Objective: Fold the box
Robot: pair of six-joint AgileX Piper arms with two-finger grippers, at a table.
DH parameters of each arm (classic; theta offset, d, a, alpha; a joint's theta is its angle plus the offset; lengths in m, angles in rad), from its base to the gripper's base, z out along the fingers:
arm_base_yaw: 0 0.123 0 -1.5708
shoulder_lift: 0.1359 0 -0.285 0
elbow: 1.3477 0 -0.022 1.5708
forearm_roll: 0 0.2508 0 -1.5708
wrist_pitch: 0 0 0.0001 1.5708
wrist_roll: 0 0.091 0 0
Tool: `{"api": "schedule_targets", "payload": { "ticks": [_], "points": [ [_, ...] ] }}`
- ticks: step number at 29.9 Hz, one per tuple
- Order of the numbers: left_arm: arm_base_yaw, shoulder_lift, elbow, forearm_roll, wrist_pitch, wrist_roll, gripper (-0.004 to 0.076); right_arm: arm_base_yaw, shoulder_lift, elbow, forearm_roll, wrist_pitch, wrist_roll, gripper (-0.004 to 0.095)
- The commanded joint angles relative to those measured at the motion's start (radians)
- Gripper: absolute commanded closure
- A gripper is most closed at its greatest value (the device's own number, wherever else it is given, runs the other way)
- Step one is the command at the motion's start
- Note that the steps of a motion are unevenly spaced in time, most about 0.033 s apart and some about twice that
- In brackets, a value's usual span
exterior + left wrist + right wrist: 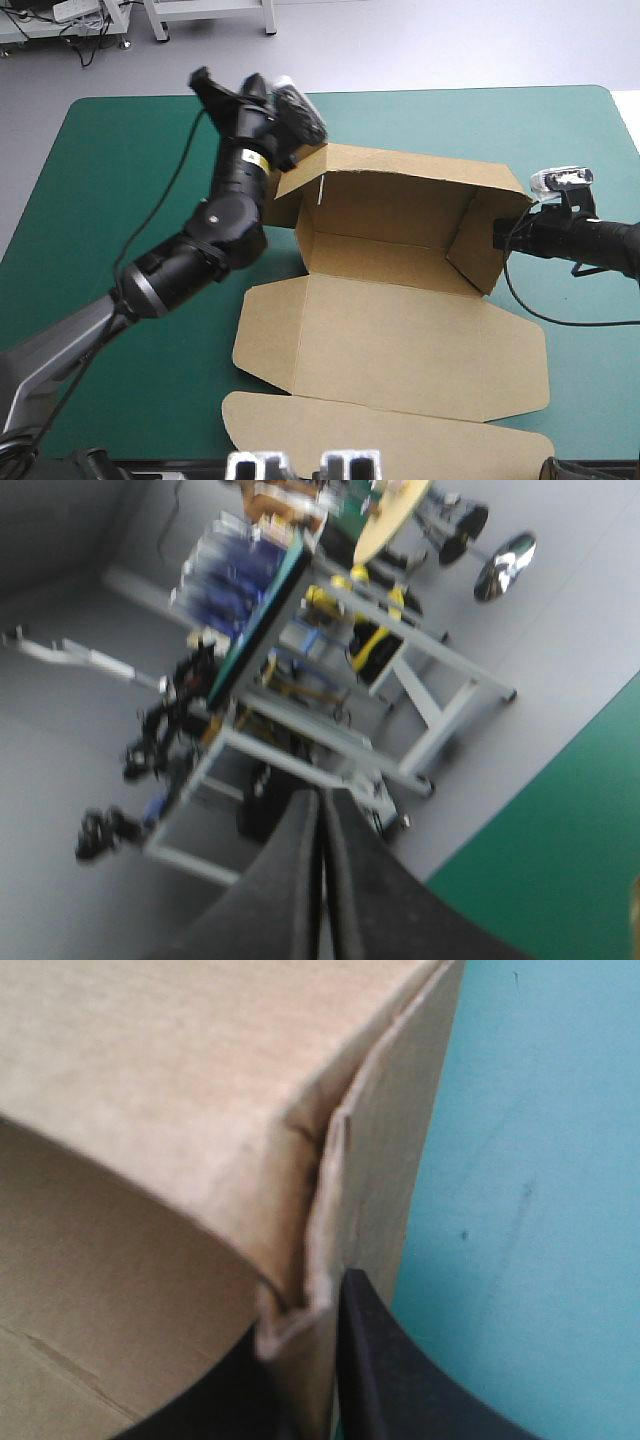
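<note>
Right hand (318, 1355) pinches the box (400, 330) at its right wall

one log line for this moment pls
box: walls up, lid flat | left gripper: shut, raised, empty | right gripper: shut on box wall

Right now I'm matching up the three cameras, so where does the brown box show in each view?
High view: the box sits midway on the teal-green cover, far walls raised, lid flat nearer.
Left wrist view: not clearly in it; the left gripper points past the cover's edge.
Right wrist view: its wall corner fills the view, pinched by the right gripper.
Shared landmark: that cover.
</note>
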Motion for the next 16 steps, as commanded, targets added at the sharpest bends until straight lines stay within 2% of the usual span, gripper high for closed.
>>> {"api": "schedule_targets", "payload": {
  "ticks": [1, 5, 11, 13, 16],
  "points": [
    [0.153, -0.089, -0.042, -0.142, -0.007, -0.018, 0.0729, 0.005, -0.014, -0.107, -0.108, 0.113, 0.174, 0.0908],
    [0.346, -0.129, -0.042, -0.372, -0.038, 0.001, 0.0729, 0.07, -0.014, -0.262, -0.277, 0.189, 0.367, 0.0908],
    [0.599, -0.154, -0.042, -0.897, -0.022, 0.246, 0.0729, 0.254, 0.022, -0.444, -0.564, 0.22, 0.654, 0.0908],
    [0.682, -0.154, -0.042, -1.078, 0.003, 0.363, 0.0729, 0.293, 0.055, -0.482, -0.609, 0.22, 0.707, 0.0908],
    [0.776, -0.154, -0.036, -1.285, 0.056, 0.476, 0.0729, 0.337, 0.113, -0.503, -0.617, 0.239, 0.712, 0.0908]
  ]
}}
